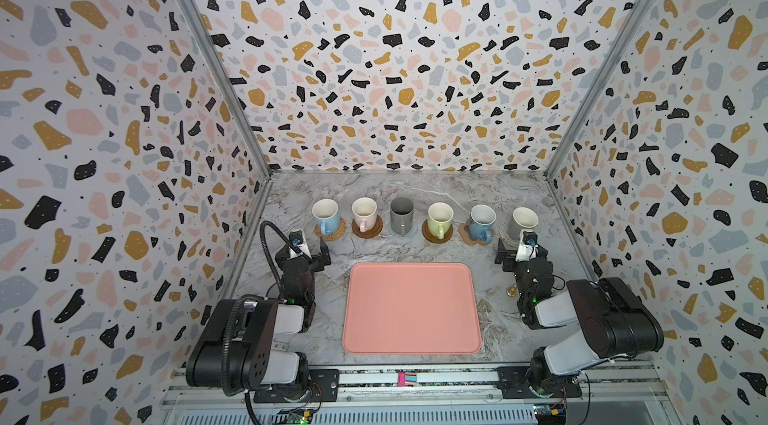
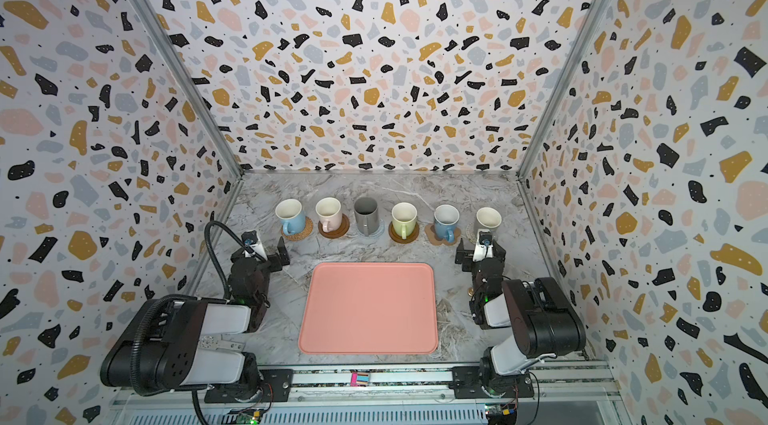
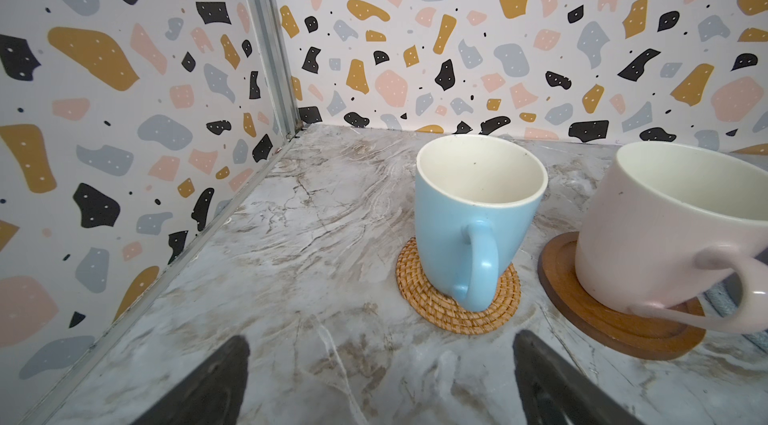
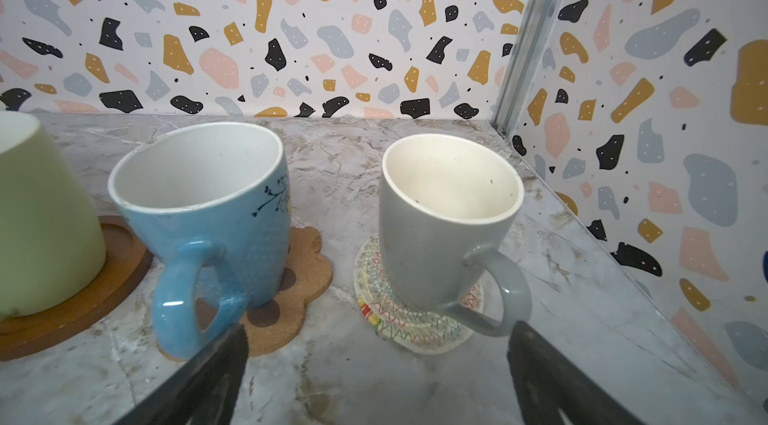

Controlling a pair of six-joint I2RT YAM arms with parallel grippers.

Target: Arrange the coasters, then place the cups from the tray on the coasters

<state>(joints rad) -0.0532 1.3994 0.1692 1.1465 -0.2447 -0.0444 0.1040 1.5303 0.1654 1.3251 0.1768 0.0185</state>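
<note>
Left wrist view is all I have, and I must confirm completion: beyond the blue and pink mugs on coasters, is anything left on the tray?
Observer: No, the salmon-pink tray is bare in both top views.
Operator: The other mugs?
Observer: The dark grey mug, green mug, patterned blue mug and light grey mug all stand on coasters in that row.
Operator: And the right arm?
Observer: The right end effector is open, empty, near the light grey mug.

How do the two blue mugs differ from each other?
The left blue mug is plain and pale; the right blue mug is deeper blue with a dark branch drawing. The left blue mug stands on a round woven coaster, the right blue mug on a paw-shaped cork coaster. Both stand upright, empty, handles turned to the front.
</note>
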